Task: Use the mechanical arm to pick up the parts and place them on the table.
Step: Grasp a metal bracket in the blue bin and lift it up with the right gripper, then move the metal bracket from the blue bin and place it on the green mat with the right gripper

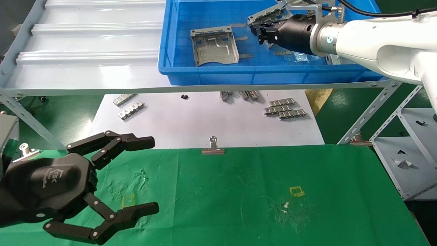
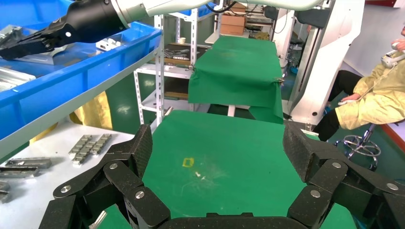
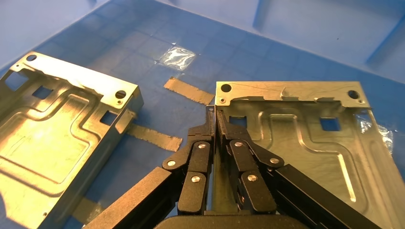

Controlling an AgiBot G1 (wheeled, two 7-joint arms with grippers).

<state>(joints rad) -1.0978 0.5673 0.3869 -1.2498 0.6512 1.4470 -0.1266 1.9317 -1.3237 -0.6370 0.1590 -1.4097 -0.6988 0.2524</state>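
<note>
Our left gripper (image 1: 150, 174) hovers spread wide over the table (image 1: 259, 191), idle. In the blue bin (image 1: 218, 73) one part (image 1: 213, 46) lies loose; our right gripper (image 3: 216, 114) pinches another part (image 3: 305, 138) by its side wall. We should lift vertically, clearing the bin rim.

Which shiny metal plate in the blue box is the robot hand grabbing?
The plate at the back of the blue box, pinched by its side wall in the right gripper. The other plate lies flat nearer the front, with nothing touching it.
</note>
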